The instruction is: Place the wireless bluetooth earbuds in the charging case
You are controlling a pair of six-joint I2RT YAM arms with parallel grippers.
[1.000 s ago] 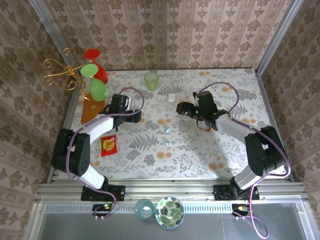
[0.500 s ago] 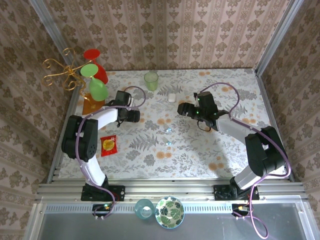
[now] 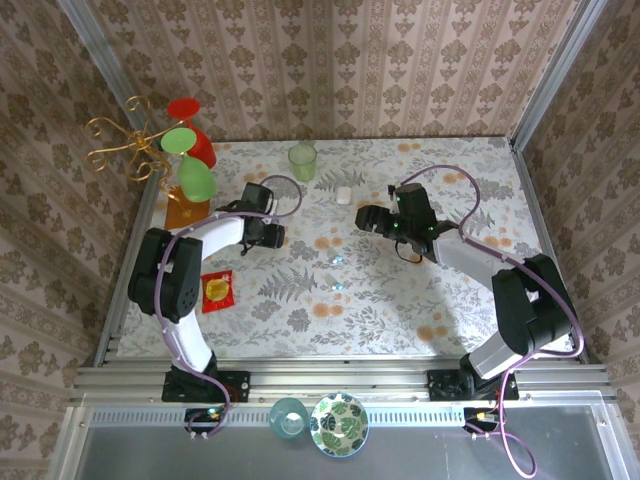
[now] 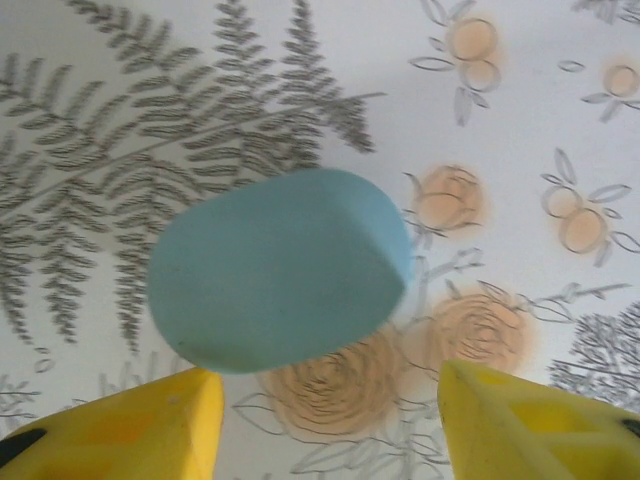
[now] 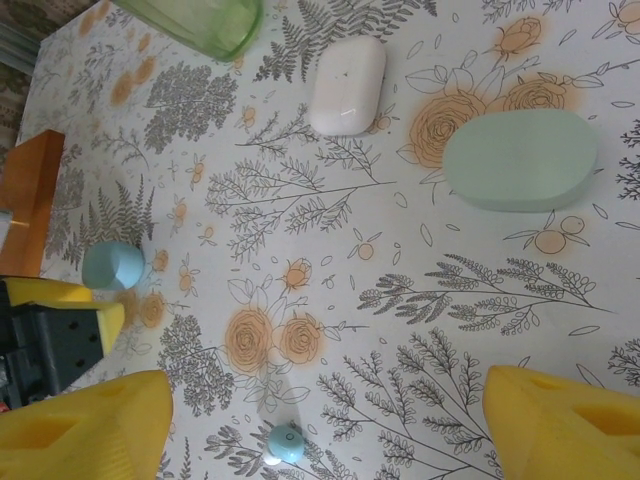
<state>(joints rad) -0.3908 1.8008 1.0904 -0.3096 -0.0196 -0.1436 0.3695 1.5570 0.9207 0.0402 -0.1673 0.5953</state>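
Light-blue charging case (image 4: pixel 280 285) sits on the bench (image 4: pixel 560 120) at 12 o'clock from my left claw (image 4: pixel 325 390), which is spread and empty | right claw (image 5: pixel 325 395) spread, empty, blue earbud (image 5: pixel 285 441) at 6 o'clock in its view | next: straddle case evenly, close softly so it can't squirt out, steady it for the earbud.

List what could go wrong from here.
The blue case is rounded and lies ahead of the fingertips of the open left gripper, not between them, so closing now may miss it or squirt it away. The light blue earbud lies loose close to the open right gripper; a sweeping finger could flick it away.
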